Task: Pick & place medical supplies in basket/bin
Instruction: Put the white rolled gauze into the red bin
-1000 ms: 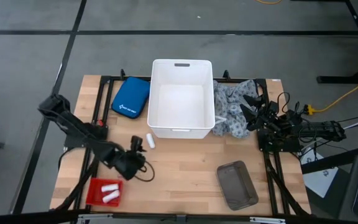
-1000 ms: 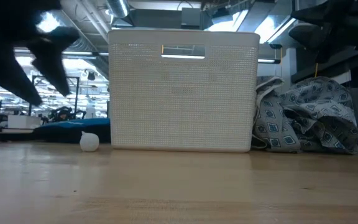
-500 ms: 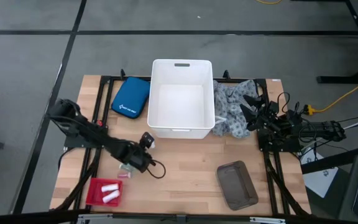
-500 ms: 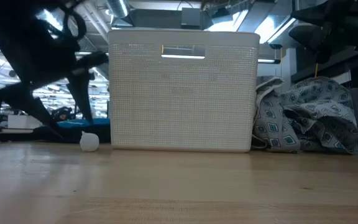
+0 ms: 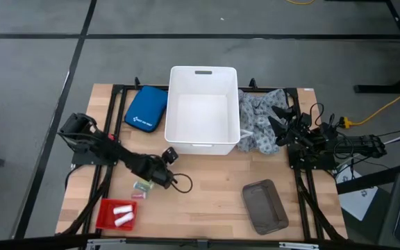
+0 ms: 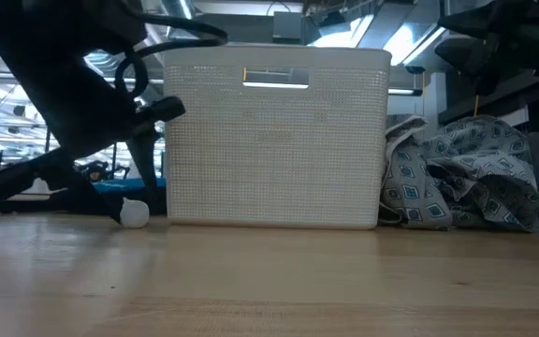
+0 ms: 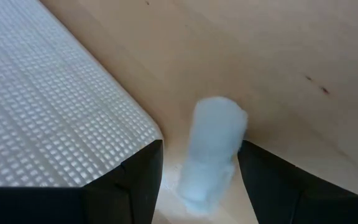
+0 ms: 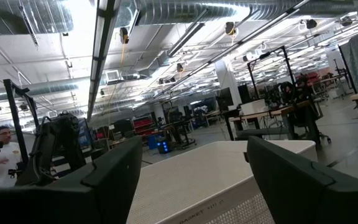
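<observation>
A white roll (image 7: 211, 155) lies on the table by the near left corner of the white bin (image 5: 202, 109); it also shows in the low view (image 6: 135, 213). My left gripper (image 7: 201, 148) is open and low over the table (image 5: 167, 155). Its fingers stand on either side of the roll, and I see no touch. Small pastel packets (image 5: 142, 186) lie beside the left arm. The grey-and-white patterned cloth (image 5: 259, 125) lies heaped against the bin's right wall. My right gripper (image 5: 278, 119) is open and empty above the cloth, pointing at the bin (image 8: 204, 168).
A blue zip pouch (image 5: 146, 109) lies left of the bin. A red tray (image 5: 119, 214) with two white rolls sits at the near left. A grey tray (image 5: 264, 206) lies at the near right. Bare wood lies between the two trays.
My left gripper has gone toward the table's right edge and down, to the roll at the bin's near left corner, and now has a finger on each side of it. The arm has swung lower along the table, uncovering the pastel packets.
</observation>
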Controlling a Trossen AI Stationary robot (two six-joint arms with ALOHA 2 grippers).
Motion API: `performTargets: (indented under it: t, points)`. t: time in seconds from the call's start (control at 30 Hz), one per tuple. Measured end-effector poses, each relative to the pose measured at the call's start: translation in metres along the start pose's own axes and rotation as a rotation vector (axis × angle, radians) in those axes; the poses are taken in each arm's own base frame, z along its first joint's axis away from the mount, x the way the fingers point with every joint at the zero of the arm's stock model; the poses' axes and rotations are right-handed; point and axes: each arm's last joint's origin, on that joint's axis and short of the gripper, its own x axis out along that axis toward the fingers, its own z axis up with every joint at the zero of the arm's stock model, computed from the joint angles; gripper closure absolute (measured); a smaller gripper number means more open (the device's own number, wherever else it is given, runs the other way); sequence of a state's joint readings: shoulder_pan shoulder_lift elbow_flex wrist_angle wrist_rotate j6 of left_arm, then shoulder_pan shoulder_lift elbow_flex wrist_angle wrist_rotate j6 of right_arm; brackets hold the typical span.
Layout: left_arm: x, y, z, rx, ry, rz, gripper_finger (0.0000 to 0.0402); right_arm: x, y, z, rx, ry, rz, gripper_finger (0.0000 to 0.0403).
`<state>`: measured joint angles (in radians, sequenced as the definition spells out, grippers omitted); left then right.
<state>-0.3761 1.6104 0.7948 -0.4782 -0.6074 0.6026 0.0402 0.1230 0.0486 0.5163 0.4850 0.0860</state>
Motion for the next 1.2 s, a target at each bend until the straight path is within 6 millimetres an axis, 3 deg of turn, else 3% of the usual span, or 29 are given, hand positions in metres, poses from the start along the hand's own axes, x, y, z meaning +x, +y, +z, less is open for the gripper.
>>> performTargets:
  t: [0.2, 0.73, 0.9, 1.2]
  points:
    - [0.003, 0.002, -0.001, -0.033, -0.031, -0.047, 0.0210, 0.000, 0.000, 0.000, 0.000, 0.000, 0.003, 0.0111]
    - [-0.001, -0.001, 0.003, -0.161, -0.066, -0.098, 0.0352, 0.000, 0.000, 0.000, 0.003, 0.000, 0.004, 0.0110]
    - [-0.026, 0.001, 0.022, -0.189, -0.111, -0.096, 0.0364, 0.000, 0.000, 0.000, 0.003, 0.000, 0.006, 0.0110]
    - [-0.098, 0.008, 0.050, -0.367, -0.125, -0.113, 0.0364, 0.000, 0.000, 0.000, 0.004, 0.000, 0.006, 0.0110]
